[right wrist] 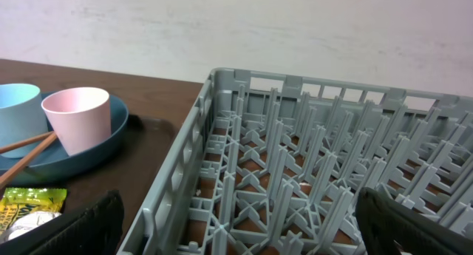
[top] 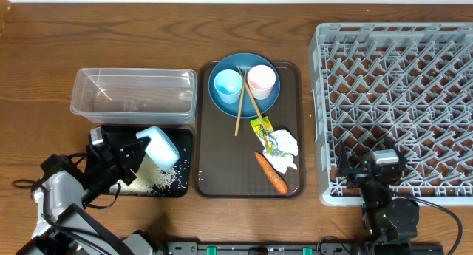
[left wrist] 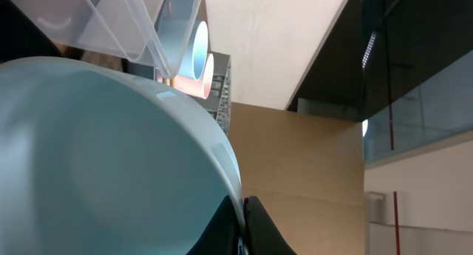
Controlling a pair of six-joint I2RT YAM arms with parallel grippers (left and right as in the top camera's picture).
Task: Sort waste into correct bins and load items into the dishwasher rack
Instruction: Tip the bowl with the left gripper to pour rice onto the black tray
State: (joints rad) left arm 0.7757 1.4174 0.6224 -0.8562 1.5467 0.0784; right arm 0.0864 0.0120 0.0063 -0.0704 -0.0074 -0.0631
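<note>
Left pincer (top: 142,151) closed, right pincer (right wrist: 244,229) wide open

Two cups (top: 228,83), two chopsticks (top: 240,107), one plate (top: 244,60), one bowl (top: 159,145), one carrot (top: 271,173), one rack (top: 399,100)

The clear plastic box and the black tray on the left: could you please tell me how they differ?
The clear plastic box is see-through and deep-walled; the black tray is opaque and shallow. The box looks empty, while the tray holds scattered white rice grains. Both are rectangular with similar footprints.
</note>
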